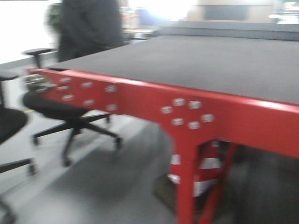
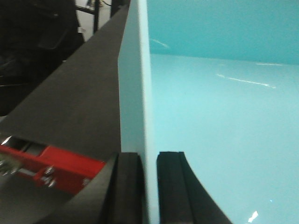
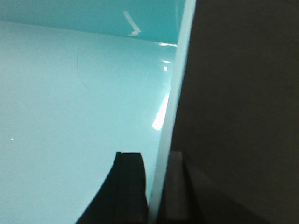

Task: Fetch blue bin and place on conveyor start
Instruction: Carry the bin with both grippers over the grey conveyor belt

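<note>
The blue bin (image 2: 224,116) fills the left wrist view with its pale turquoise inside, its left wall running up the middle. My left gripper (image 2: 149,186) is shut on that wall, one finger inside and one outside. In the right wrist view the blue bin (image 3: 70,102) shows again, and my right gripper (image 3: 156,191) is shut on its right wall. The conveyor start (image 1: 196,60) is a dark-grey belt with a red front edge (image 1: 154,100), close ahead in the front view. The same belt (image 2: 79,102) lies beside the bin in the left wrist view. Neither gripper nor the bin appears in the front view.
A black office chair (image 1: 60,109) stands on the grey floor left of the conveyor. A dark jacket hangs over the chair's back by the belt's far left corner. Red legs (image 1: 196,177) hold the conveyor up. Another chair (image 1: 9,126) is at the left edge.
</note>
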Motion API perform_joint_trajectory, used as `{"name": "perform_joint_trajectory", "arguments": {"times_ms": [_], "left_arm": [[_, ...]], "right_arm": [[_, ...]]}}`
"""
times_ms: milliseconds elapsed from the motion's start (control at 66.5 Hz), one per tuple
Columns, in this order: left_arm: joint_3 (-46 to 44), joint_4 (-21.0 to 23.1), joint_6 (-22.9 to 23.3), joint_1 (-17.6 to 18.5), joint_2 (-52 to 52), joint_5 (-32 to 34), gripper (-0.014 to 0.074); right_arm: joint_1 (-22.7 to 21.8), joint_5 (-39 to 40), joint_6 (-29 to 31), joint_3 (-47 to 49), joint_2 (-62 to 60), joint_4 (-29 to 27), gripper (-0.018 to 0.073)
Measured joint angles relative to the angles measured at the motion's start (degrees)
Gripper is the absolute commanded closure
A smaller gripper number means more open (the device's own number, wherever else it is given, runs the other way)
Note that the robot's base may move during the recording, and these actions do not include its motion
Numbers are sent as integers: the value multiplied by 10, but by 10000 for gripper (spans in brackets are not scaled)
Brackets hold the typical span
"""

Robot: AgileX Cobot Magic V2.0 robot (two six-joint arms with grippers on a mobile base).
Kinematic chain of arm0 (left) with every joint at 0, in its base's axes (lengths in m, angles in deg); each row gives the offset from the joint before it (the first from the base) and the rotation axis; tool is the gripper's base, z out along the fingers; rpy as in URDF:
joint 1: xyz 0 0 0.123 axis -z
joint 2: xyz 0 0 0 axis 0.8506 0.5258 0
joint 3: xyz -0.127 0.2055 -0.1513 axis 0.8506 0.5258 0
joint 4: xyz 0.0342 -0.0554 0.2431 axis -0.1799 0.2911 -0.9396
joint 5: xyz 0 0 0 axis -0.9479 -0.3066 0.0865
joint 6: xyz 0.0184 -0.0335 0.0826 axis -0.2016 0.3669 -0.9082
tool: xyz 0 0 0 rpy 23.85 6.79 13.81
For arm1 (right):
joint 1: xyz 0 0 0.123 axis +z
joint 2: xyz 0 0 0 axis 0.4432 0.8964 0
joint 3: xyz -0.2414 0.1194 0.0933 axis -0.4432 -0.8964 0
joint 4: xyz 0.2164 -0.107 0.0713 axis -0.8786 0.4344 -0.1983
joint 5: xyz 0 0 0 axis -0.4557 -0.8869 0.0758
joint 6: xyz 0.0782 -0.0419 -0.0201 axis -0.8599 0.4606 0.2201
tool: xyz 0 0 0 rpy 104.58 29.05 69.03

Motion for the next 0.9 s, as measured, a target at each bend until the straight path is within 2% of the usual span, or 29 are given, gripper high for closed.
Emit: {"name": "perform_joint_trajectory", "arguments": {"times_ms": [903], "left_arm": [[0, 0, 0, 0, 0, 0, 708]], "right_arm": [[-2, 2, 0, 0, 0, 1, 712]]}}
